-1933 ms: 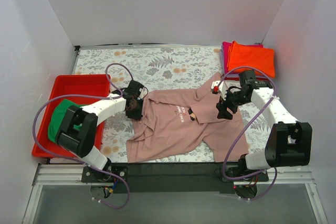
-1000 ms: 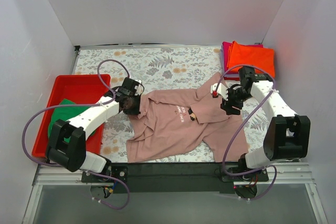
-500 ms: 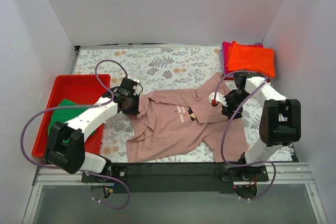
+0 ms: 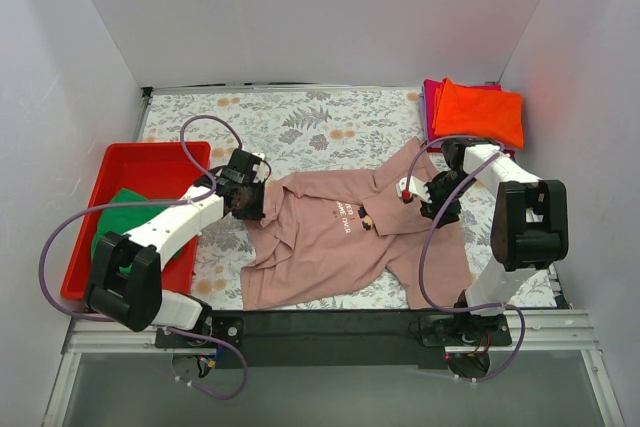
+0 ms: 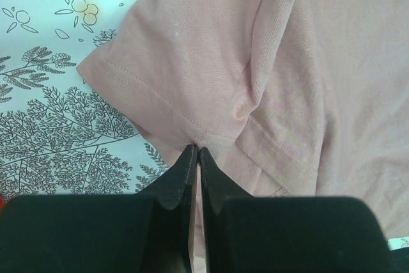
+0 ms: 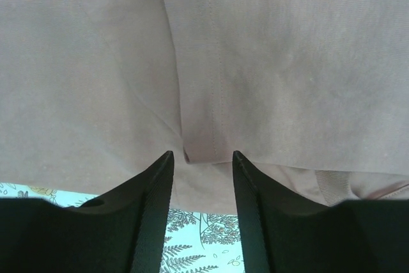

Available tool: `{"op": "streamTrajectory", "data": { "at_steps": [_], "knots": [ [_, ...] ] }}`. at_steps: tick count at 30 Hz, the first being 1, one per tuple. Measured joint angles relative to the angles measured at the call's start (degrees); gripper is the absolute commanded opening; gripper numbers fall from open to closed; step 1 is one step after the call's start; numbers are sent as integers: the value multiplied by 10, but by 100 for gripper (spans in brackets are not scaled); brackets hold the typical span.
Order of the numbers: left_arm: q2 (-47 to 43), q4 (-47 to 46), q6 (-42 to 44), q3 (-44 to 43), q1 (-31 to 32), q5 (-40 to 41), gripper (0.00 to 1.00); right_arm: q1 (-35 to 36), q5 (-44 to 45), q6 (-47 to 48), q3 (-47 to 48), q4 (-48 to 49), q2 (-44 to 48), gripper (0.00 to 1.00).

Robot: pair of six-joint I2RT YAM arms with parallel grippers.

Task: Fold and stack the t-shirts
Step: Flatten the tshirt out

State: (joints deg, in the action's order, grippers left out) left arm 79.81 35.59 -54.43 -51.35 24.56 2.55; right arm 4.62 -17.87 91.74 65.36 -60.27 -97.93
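Observation:
A dusty-pink t-shirt [image 4: 335,247] with small chest print lies crumpled and spread on the floral tablecloth. My left gripper [image 4: 243,199] is shut on the hem of its left sleeve; in the left wrist view the closed tips [image 5: 196,151] pinch the pink cloth [image 5: 192,62]. My right gripper [image 4: 434,205] is open at the shirt's right side, and its jaws [image 6: 201,155] straddle a folded seam of the shirt [image 6: 287,62]. A green t-shirt [image 4: 112,219] lies in the red tray. A folded orange t-shirt [image 4: 482,112] sits on a magenta one [image 4: 431,105] at the far right.
The red plastic tray [image 4: 150,159] stands at the left edge of the table. White walls close in the table on three sides. The floral tablecloth [image 4: 300,122] shows behind the pink shirt. Purple cables loop over both arms.

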Motion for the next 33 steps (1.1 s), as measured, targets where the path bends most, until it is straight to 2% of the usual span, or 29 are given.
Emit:
{"op": "streamTrajectory", "data": {
  "at_steps": [13, 14, 17, 18, 27, 33],
  "knots": [
    [0, 0, 0, 1, -1, -2, 0, 0, 2, 0, -6, 24, 0, 27],
    [0, 0, 0, 1, -1, -3, 0, 0, 2, -1, -7, 24, 0, 23],
    [0, 0, -3, 1, -1, -4, 0, 2, 1, 0, -15, 29, 0, 3],
    [0, 0, -3, 1, -1, -5, 0, 4, 2, -2, -25, 32, 0, 1],
    [0, 1, -4, 1, -3, -5, 0, 8, -7, -16, -32, 33, 4, 1],
    [-6, 5, -4, 0, -9, 2, 0, 8, -28, -36, 8, 31, 52, 1]
  ]
}}
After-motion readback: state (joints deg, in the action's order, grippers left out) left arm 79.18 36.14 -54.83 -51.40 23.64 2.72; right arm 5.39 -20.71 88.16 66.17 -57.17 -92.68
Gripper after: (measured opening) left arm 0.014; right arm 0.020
